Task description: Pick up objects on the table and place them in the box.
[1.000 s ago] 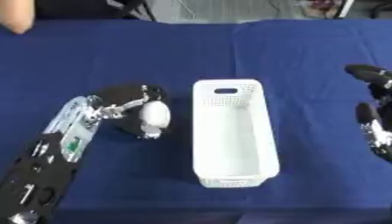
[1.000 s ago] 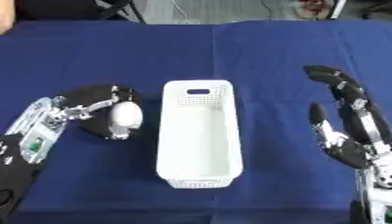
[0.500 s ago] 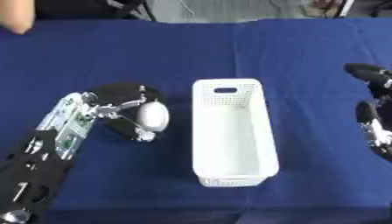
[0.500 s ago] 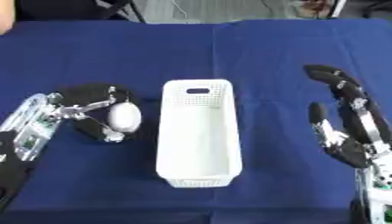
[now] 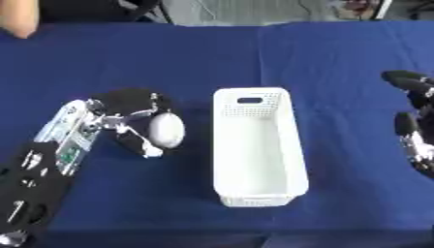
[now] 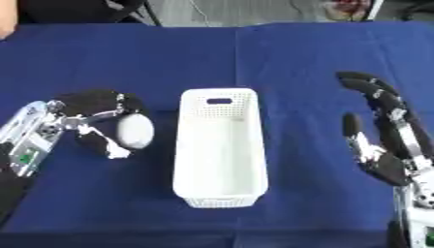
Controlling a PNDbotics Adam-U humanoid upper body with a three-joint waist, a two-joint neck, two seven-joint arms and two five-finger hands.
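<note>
Already my left hand point(image 5: 127, 114) had its fingers and thumb curled round the white egg-shaped object point(image 5: 166, 131), which sat just left of the white box point(image 5: 258, 145) on the blue table point(image 5: 212, 53); I could not tell whether the object was clear of the cloth or resting on it. The box looked empty, its perforated walls and handle slot showing plainly. My right hand point(image 6: 386, 140) stood idle on the far right, fingers curved and open, holding nothing.

I judged the object smooth, rounded and hard, probably light, so likely to squirt out of a pinch on its narrow ends. The sensible hold seemed to be across its widest middle, thumb on one flank and fingers wrapped over the other, which was about how I had it. Whether it was fragile I could not say, so I meant to treat it as such and lower it into the box rather than drop it.
</note>
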